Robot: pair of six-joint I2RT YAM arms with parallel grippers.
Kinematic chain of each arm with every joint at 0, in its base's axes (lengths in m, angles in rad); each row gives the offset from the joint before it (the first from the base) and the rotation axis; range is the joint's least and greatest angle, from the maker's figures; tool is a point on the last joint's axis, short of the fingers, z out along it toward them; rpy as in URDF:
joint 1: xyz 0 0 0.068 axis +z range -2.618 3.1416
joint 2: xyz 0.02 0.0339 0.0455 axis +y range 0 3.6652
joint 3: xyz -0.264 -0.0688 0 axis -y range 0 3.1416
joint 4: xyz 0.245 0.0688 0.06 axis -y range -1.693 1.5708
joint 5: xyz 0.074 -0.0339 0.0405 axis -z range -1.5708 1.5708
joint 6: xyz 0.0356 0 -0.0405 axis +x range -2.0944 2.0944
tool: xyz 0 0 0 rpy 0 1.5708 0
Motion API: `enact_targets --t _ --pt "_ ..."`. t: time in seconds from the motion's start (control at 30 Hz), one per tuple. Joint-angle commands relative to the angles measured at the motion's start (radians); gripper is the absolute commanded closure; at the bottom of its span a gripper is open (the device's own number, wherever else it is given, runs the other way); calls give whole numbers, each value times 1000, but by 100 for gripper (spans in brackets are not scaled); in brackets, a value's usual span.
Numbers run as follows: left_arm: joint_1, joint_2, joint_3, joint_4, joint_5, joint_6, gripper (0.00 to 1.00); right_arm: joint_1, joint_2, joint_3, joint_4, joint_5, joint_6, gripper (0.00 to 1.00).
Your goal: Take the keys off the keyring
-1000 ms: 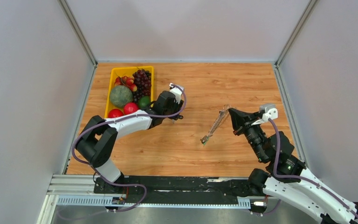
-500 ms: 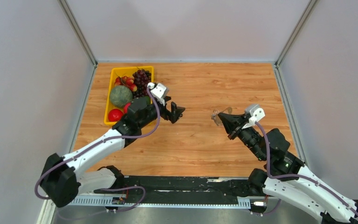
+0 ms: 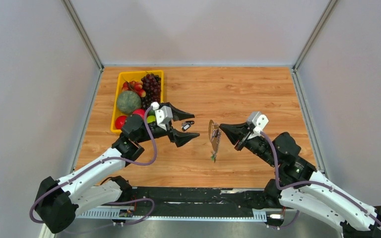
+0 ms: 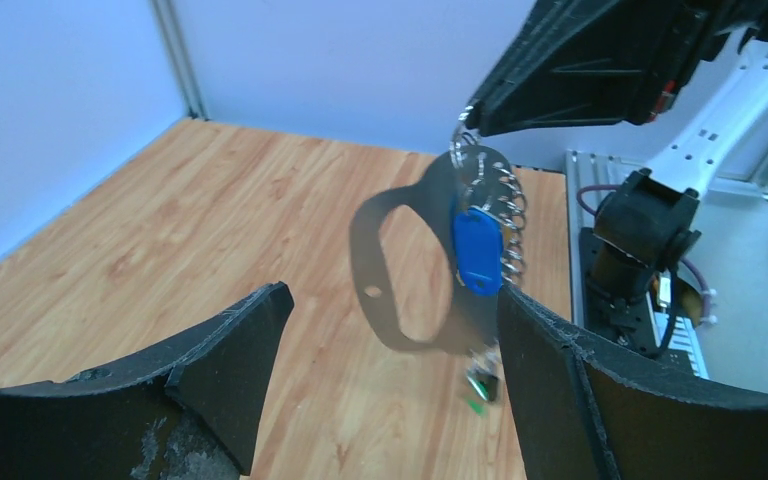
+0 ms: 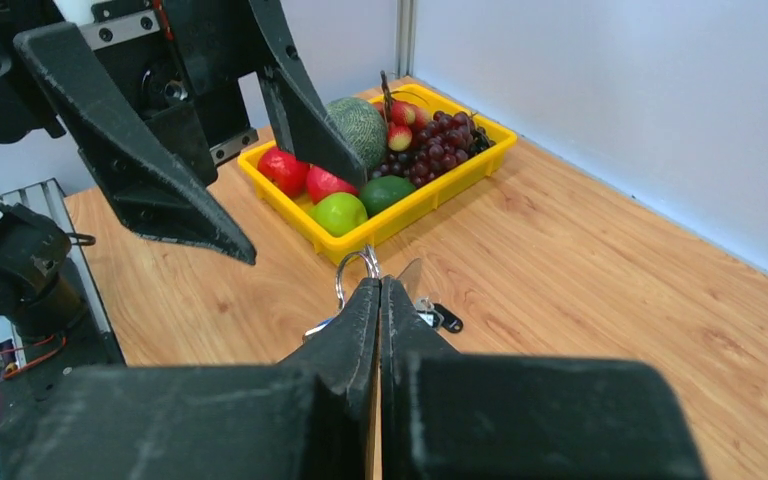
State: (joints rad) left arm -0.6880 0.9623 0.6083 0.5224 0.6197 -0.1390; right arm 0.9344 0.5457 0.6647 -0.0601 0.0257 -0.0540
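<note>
The keyring (image 3: 216, 141), a thin metal coil, hangs from my right gripper (image 3: 222, 130), which is shut on its top loop (image 5: 354, 264). A blue key (image 4: 477, 249) and a clear flat tag (image 4: 392, 270) hang on it, and a green key (image 4: 480, 385) dangles at the bottom. One black key (image 3: 187, 125) lies loose on the table, also in the right wrist view (image 5: 447, 318). My left gripper (image 3: 193, 127) stands open facing the keyring, a short way left of it, with nothing held. In its wrist view (image 4: 390, 340) the keyring hangs just ahead, close to the right finger (image 4: 550, 380).
A yellow tray (image 3: 114, 106) of fruit stands at the back left, just behind the left arm; it also shows in the right wrist view (image 5: 410, 210). Grey walls enclose the wooden table (image 3: 258, 94) on three sides.
My left gripper opened and swung forward and right toward the keyring; a black key now lies on the table under it. My right gripper moved left, and the keyring now hangs straight down.
</note>
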Motion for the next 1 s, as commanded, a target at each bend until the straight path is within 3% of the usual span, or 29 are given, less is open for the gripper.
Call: enact_targets --t 0.0,0.2,0.4,0.47,0.5,0.53,0.6,0.77,0.83,0.97 --pt "-10 -28 -7 40 75 19 16 0 31 35 112 32 20 100" --pt "-12 -87 -25 -3 18 22 15 -11 199 -25 121 348 70 100" --pt "-14 -150 -25 -93 -56 2 14 -175 427 -24 136 367 223 100" --pt "-13 -168 17 -191 -158 -19 11 -220 494 6 125 356 267 86" --pt "-13 -182 29 -281 -206 -27 6 -233 525 22 115 352 276 59" --pt "-13 -191 53 -323 -319 -47 3 -240 541 36 107 355 283 42" --pt "-13 -222 75 -426 -447 -50 1 -246 556 54 96 384 296 25" --pt "-13 -285 130 -637 -739 -109 0 -261 560 111 27 492 302 5" --pt "-13 -268 187 -733 -809 -133 0 -268 565 158 -40 554 312 2" --pt "-12 -185 312 -899 -885 -122 0 -299 601 351 -272 519 337 0"
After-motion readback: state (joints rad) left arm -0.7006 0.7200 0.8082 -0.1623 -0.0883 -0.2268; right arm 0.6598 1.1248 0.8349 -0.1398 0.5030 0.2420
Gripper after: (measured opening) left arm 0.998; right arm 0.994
